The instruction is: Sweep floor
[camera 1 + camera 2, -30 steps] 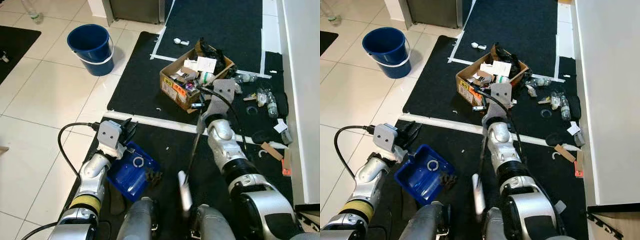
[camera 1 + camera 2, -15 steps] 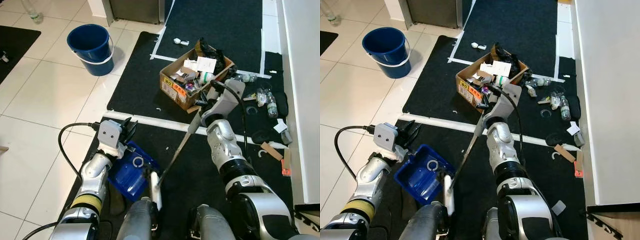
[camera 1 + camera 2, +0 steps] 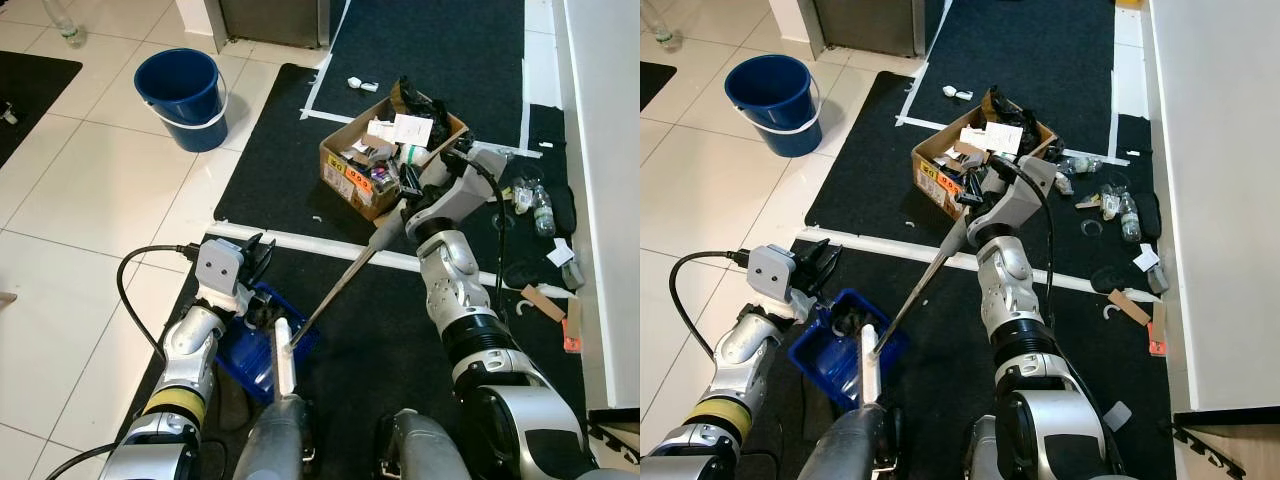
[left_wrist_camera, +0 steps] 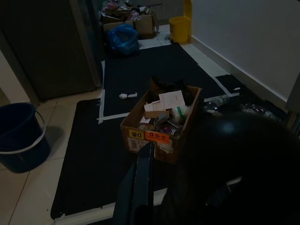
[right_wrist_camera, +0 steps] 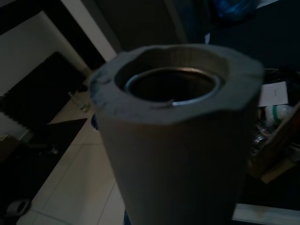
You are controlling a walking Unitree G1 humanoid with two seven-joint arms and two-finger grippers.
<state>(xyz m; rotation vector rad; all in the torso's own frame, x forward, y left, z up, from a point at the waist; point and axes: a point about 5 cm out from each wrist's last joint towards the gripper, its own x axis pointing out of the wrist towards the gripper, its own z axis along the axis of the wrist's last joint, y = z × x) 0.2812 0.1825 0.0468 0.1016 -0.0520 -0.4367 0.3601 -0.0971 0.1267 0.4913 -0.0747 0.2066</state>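
My right gripper (image 3: pixel 412 200) is shut on the grey handle (image 3: pixel 345 280) of a broom that slants down to my left. The broom's white head (image 3: pixel 283 362) rests at the blue dustpan (image 3: pixel 250 345), on the black mat in front of my knees. In the right wrist view the handle's hollow end (image 5: pixel 178 136) is seen end-on. The left gripper (image 3: pixel 255 262) is shut on the dustpan's handle. A dark clump of debris (image 3: pixel 848 320) lies inside the pan. The left wrist view is dim, with a dark finger of the gripper (image 4: pixel 143 183) rising in front.
A cardboard box (image 3: pixel 390 150) full of rubbish stands on the mat ahead. Bottles and scraps (image 3: pixel 535 205) lie along the white wall (image 3: pixel 605 150) on the right. A blue bucket (image 3: pixel 182 95) stands on the tiles far left. A white tape line (image 3: pixel 300 242) crosses the mat.
The broom head has swung left from between my knees to the dustpan, pushing the dark clump into it. The right wrist has tilted to the right. The left arm has stayed put.
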